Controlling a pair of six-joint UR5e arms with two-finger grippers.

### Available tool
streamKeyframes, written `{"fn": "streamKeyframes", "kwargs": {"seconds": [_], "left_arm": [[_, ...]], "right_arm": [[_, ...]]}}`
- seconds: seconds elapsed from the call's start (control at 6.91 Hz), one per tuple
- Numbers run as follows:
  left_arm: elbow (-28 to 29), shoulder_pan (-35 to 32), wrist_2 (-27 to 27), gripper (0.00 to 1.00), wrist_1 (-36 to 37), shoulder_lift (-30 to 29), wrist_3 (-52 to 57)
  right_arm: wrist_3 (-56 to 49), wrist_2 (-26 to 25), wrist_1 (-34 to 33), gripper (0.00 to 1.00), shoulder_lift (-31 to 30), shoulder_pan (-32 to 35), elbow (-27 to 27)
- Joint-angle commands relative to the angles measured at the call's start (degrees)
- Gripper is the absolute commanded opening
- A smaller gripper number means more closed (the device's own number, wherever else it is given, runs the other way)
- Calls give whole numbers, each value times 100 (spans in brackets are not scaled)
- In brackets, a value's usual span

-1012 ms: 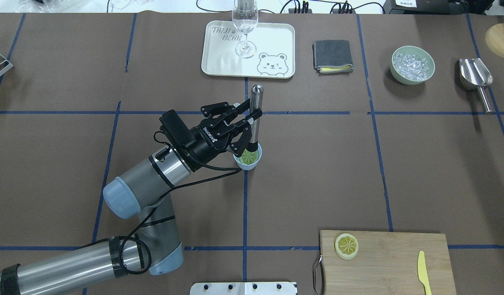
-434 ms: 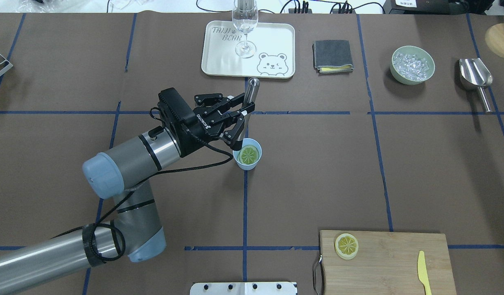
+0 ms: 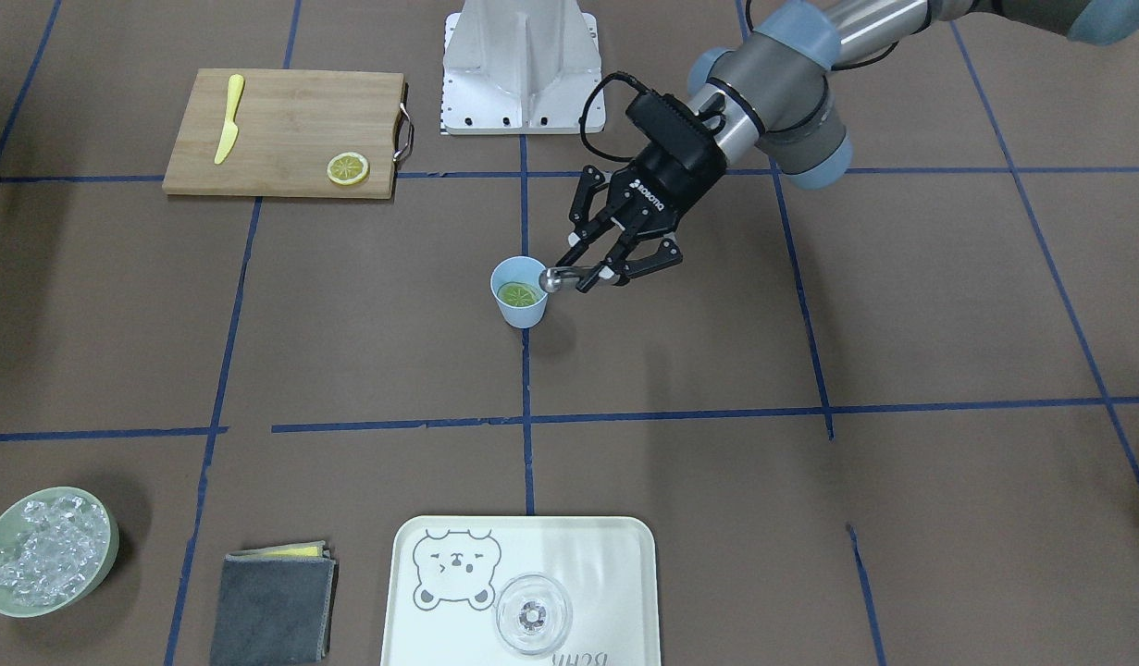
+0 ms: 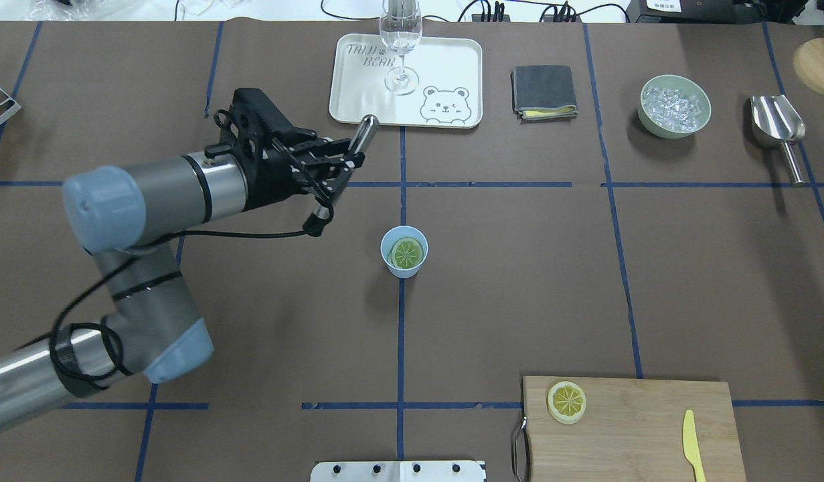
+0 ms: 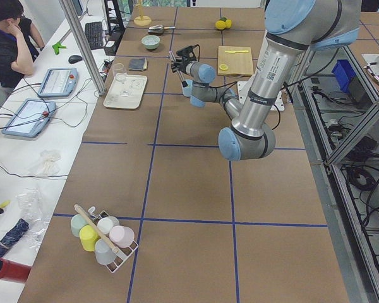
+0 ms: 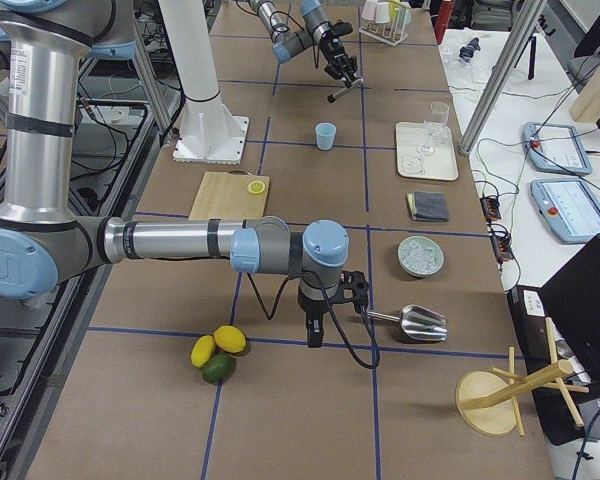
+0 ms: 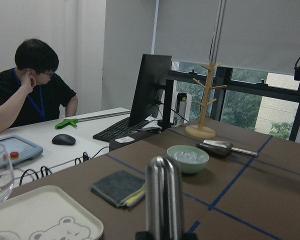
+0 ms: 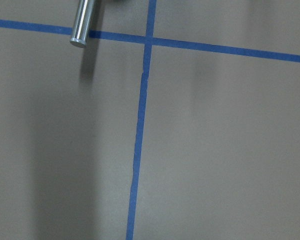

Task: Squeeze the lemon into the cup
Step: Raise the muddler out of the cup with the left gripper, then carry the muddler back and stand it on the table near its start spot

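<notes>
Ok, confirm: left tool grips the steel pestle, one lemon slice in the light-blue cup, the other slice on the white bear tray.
Wrong in one respect: the other round lemon slice lies on the wooden cutting board, not the tray, per the overhead exterior view. The left tool does grip the steel pestle, and one slice is in the light-blue cup.

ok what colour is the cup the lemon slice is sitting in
Light blue; the cup shows best in the overhead view.
</notes>
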Motion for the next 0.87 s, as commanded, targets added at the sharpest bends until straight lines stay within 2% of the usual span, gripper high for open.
{"fn": "streamKeyframes", "kwargs": {"seconds": [0.0, 0.29, 0.43, 0.72], "left_arm": [[-517, -1036, -1624, 0, 2120, 394, -3], [-474, -1365, -1789, 0, 3300, 755, -55], [-439, -1496, -1763, 0, 4263, 747, -73], [-404, -1524, -1780, 0, 4414, 1157, -631]], "right_arm": [[0, 57, 7, 100, -15, 0, 9], [-9, 57, -2, 100, -24, 0, 26], [-9, 57, -2, 100, -15, 0, 26], [-18, 57, -2, 100, -24, 0, 9]]}}
